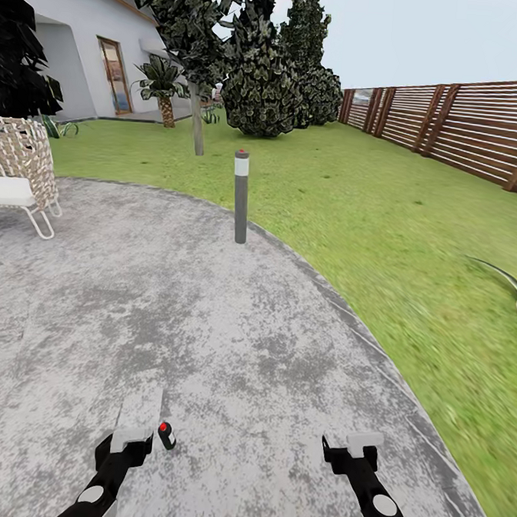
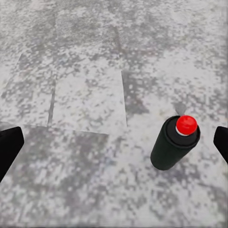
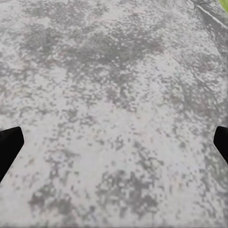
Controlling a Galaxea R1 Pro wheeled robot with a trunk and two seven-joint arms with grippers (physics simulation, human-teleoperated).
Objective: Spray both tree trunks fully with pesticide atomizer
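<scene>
One pesticide atomizer (image 2: pixel 175 142) upright on paving between wide left end effector (image 2: pixel 114 147) fingers; right end effector (image 3: pixel 114 147) wide

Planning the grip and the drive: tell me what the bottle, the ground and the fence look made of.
Bottle: seemingly hard plastic or metal, matte black body, glossy red cap.
Ground: probably concrete or stone paving, rough, mottled grey; faint slab joints show in the left wrist view.
Fence: looks like wood, brown horizontal slats on slanted posts.
</scene>
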